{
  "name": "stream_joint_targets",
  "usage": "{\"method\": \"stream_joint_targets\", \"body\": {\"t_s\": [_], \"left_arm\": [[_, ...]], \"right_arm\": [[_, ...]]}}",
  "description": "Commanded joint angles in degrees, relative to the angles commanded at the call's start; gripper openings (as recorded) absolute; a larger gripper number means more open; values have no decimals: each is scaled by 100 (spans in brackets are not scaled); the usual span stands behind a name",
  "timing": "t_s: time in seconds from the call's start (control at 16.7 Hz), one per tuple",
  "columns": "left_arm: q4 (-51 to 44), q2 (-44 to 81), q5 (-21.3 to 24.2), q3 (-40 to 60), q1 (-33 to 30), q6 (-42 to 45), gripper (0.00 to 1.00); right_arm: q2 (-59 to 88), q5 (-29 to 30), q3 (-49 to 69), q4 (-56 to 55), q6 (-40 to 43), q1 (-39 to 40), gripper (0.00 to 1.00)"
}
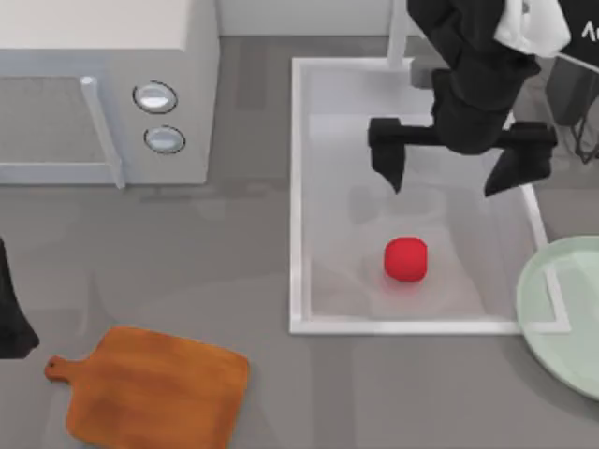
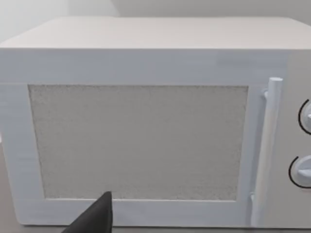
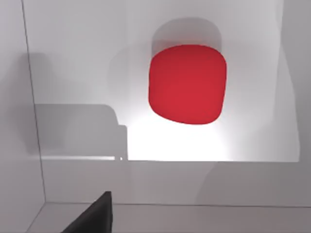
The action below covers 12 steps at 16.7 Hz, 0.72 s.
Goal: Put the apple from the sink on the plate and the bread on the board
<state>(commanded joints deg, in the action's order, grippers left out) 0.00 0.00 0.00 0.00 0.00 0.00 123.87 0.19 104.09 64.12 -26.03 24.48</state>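
Note:
The red apple [image 1: 405,259] lies on the pale floor of the sink [image 1: 298,187], toward its front. Above the sink's back half hangs my right gripper [image 1: 444,189], open, its two black fingers spread wide and empty, clearly behind the apple. In the right wrist view the apple [image 3: 187,85] sits alone on the sink floor [image 3: 87,58]. The mint-green plate [image 1: 573,313] lies at the right edge, overlapping the sink's front right corner. The wooden board [image 1: 154,388] rests at the front left. The bread is out of view. My left gripper [image 1: 11,318] stays parked at the left edge.
A white microwave [image 1: 103,84] with two round knobs stands at the back left; the left wrist view faces its door [image 2: 138,141] and handle [image 2: 266,150]. The white faucet [image 1: 398,33] rises behind the sink. Grey counter [image 1: 243,253] lies between board and sink.

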Motion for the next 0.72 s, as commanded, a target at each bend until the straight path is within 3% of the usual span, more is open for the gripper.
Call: {"method": "stream_joint_targets", "body": {"t_s": [0.24,0.72], "left_arm": [[0,0,0,0,0,0,100],[0,0,0,0,0,0,100]], "right_arm": [[865,5,708,401,-133,164,100],[982,4,692,334,-137,146,100]]}}
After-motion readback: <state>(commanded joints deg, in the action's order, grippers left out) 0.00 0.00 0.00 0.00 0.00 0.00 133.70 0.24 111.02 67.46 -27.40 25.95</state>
